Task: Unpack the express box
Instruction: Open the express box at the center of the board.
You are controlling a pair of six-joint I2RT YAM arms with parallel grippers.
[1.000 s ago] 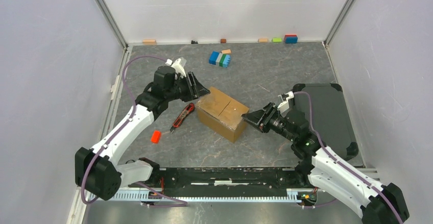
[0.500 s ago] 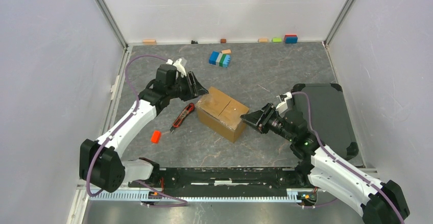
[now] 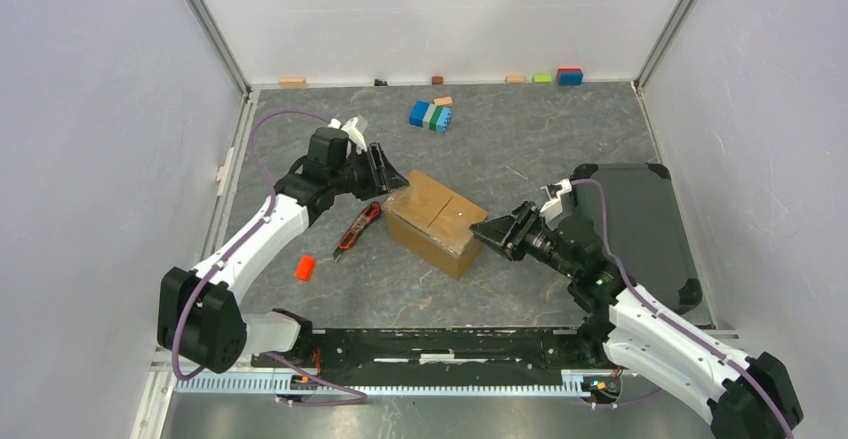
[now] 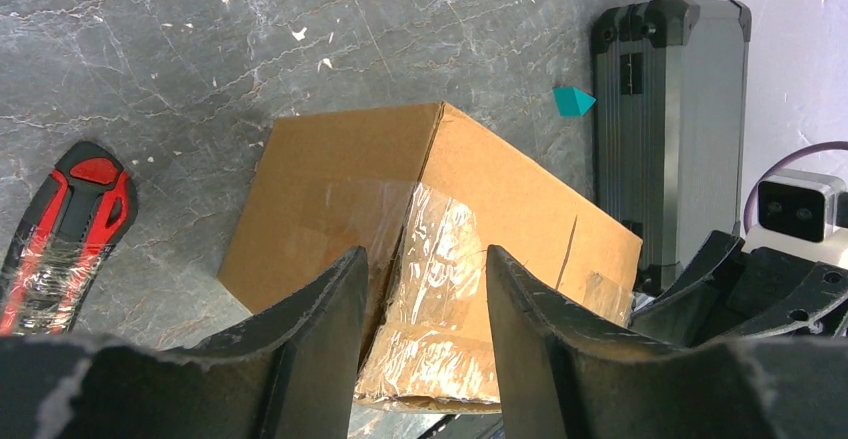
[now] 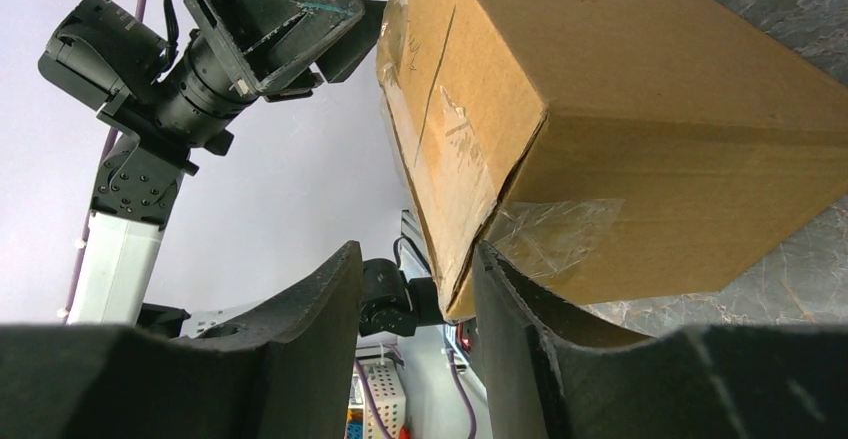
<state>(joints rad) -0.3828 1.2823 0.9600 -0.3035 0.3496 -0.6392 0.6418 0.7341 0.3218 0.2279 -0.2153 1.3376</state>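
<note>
The express box (image 3: 437, 220), a brown taped carton with its flaps down, sits mid-table. My left gripper (image 3: 402, 180) is at its far left corner, jaws open. In the left wrist view the box (image 4: 500, 194) and its shiny tape lie just beyond the open left gripper (image 4: 425, 251). My right gripper (image 3: 481, 229) is at the box's right end, also open. In the right wrist view a lower corner of the box (image 5: 650, 89) pokes between the jaws of the right gripper (image 5: 417, 249), close to the right finger (image 5: 540, 349). Neither holds anything.
A red-and-black utility knife (image 3: 358, 226) lies left of the box, with a small red block (image 3: 305, 268) nearer the front. A blue-green block cluster (image 3: 431, 115) sits at the back. A black hard case lies at the right. Small blocks (image 3: 569, 76) line the back wall.
The left arm has shifted slightly, its gripper staying at the box's far corner. The right gripper has edged a little toward the box. The box has not moved.
</note>
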